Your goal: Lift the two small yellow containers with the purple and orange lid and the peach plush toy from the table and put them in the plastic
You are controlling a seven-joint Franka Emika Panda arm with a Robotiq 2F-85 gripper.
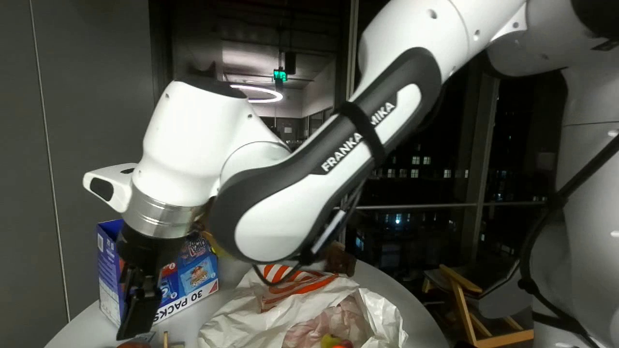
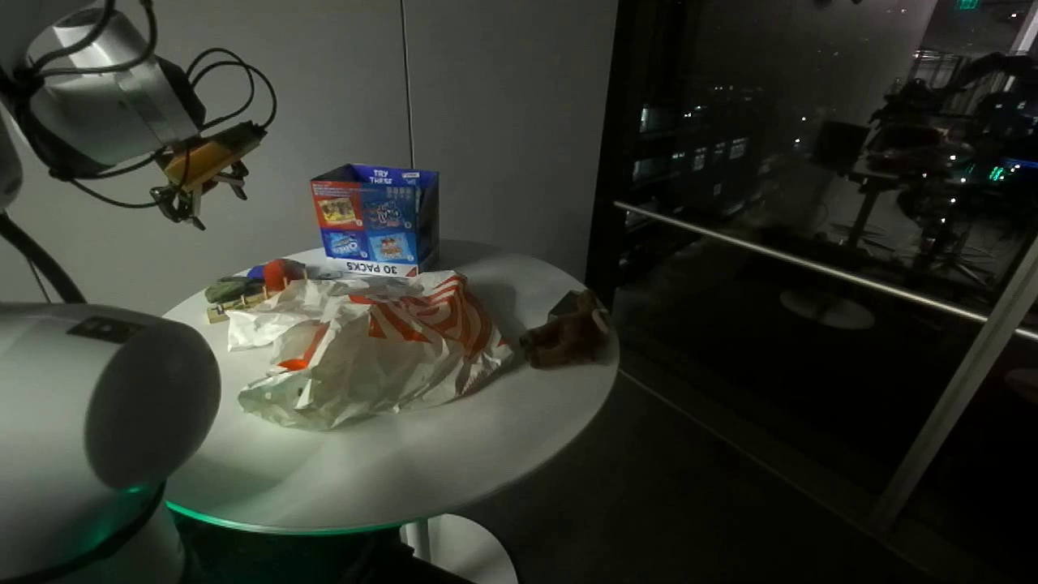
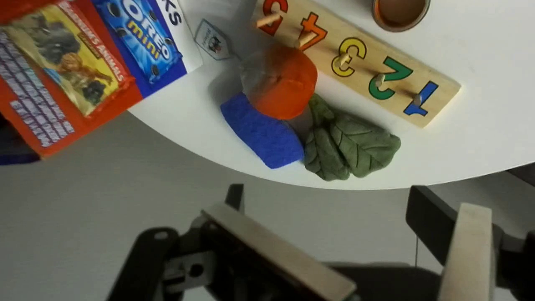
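**Fingers spread, the gripper (image 2: 219, 207) hangs higher than the tabletop**

We find the gripper at the upper left of an exterior view. In the wrist view its pale pads (image 3: 467, 251) stand well apart at the bottom of the frame.

The white plastic bag (image 2: 373, 361), printed in orange, lies crumpled on the round table (image 2: 454, 454), left of centre in an exterior view. At the bottom of an exterior view we look into its mouth, where a small yellow-and-orange thing (image 1: 332, 341) lies; it may be one of the containers, but the frame cuts it and we cannot be sure. The brown plush toy (image 2: 568, 334) is outside the bag, near the table's edge, right of centre in an exterior view.

Behind the bag we see the snack box (image 2: 373, 223) marked "30 PACKS"; it fills the upper left of the wrist view. Toward the top of that view lie a wooden number board (image 3: 361, 71) with pegs, a round orange-red piece (image 3: 286, 85), a blue felt piece (image 3: 263, 131) and green leaf-shaped pieces (image 3: 361, 144).
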